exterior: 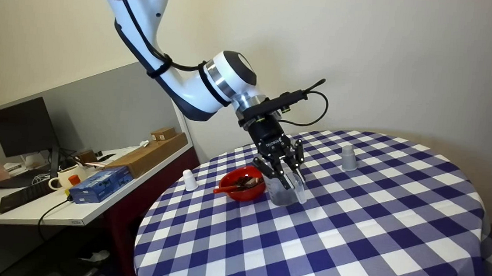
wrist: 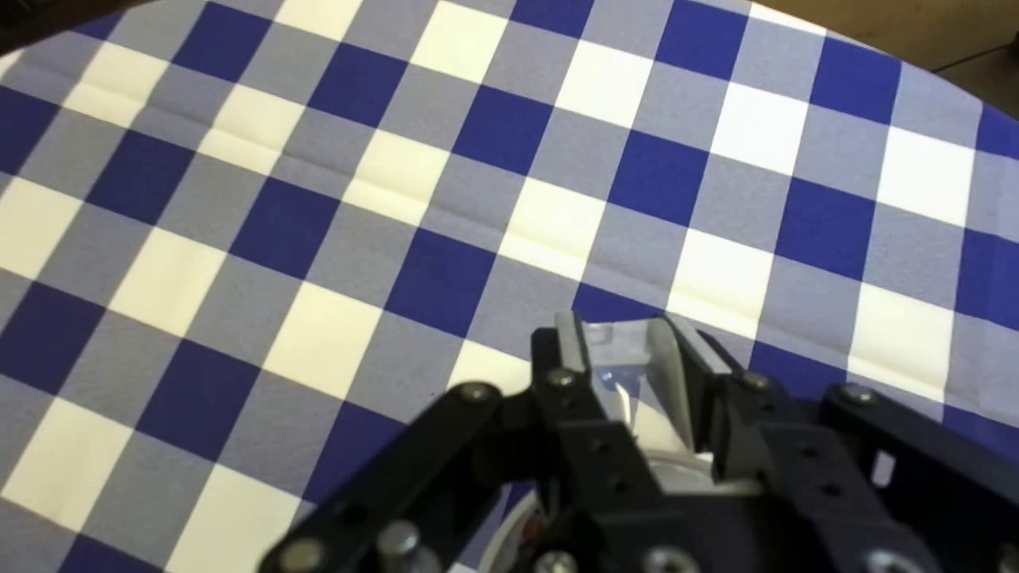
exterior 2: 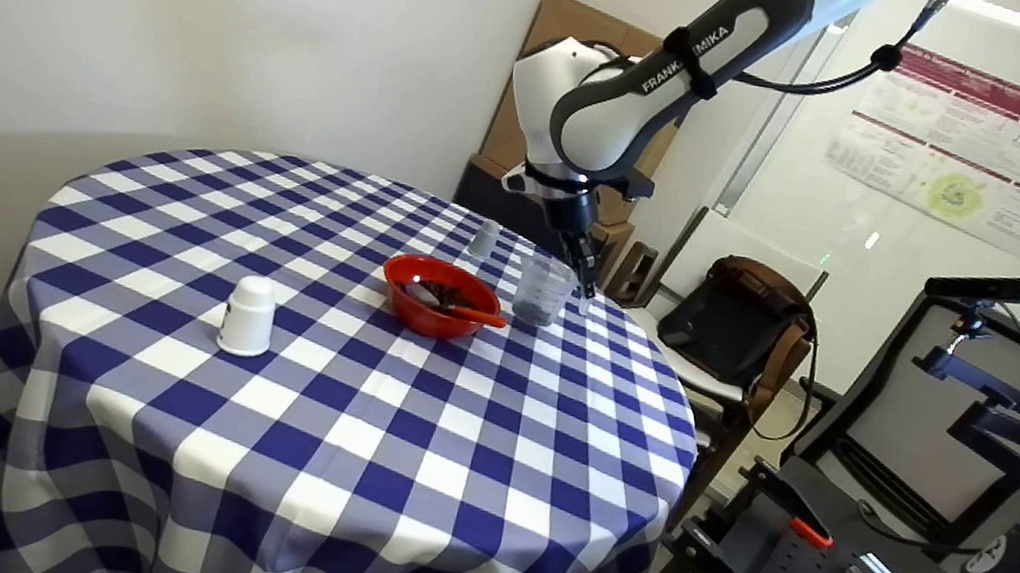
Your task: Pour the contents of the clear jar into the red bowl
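The clear jar (exterior: 283, 196) stands upright, apparently on the checked tablecloth, close beside the red bowl (exterior: 248, 196); both also show in an exterior view, jar (exterior 2: 536, 303) and bowl (exterior 2: 424, 318). The bowl holds dark bits, a pale piece and a red-handled utensil (exterior: 224, 190). My gripper (exterior: 296, 183) points down at the jar's side away from the bowl. In the wrist view its fingers (wrist: 614, 325) close on the jar's clear handle (wrist: 617, 341), which fills the gap. The jar's rim (wrist: 501, 532) is mostly hidden by the gripper; its contents are hard to make out.
A smaller, slim pale clear container (exterior: 349, 158) stands on the table (exterior: 351, 251) beyond the jar; it also shows in an exterior view (exterior 2: 484, 238). A white cup-like container (exterior 2: 249, 316) stands on the bowl's other side. A desk (exterior: 91, 205) with boxes adjoins the table.
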`<state>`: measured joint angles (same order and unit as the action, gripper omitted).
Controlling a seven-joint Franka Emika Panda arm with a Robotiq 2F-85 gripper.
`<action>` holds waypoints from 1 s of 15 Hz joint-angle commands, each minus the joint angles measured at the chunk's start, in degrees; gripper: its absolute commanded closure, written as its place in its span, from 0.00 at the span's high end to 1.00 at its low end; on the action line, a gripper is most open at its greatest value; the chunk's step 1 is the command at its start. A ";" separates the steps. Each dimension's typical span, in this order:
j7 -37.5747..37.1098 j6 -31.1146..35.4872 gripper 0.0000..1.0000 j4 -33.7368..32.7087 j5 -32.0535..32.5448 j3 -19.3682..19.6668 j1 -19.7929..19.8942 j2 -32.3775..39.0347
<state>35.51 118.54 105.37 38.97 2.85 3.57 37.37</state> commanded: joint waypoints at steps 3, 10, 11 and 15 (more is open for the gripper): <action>-4.81 -9.33 0.07 -0.59 7.23 -0.08 -5.67 -5.44; -15.04 -26.59 0.07 -4.41 21.41 -3.39 -14.24 -4.45; -16.22 -29.05 0.07 -4.92 23.17 -4.05 -15.35 -3.74; -20.11 -37.76 0.07 -7.53 29.49 -6.49 -19.15 0.97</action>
<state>17.90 87.17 101.64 64.12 -2.48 -13.50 33.78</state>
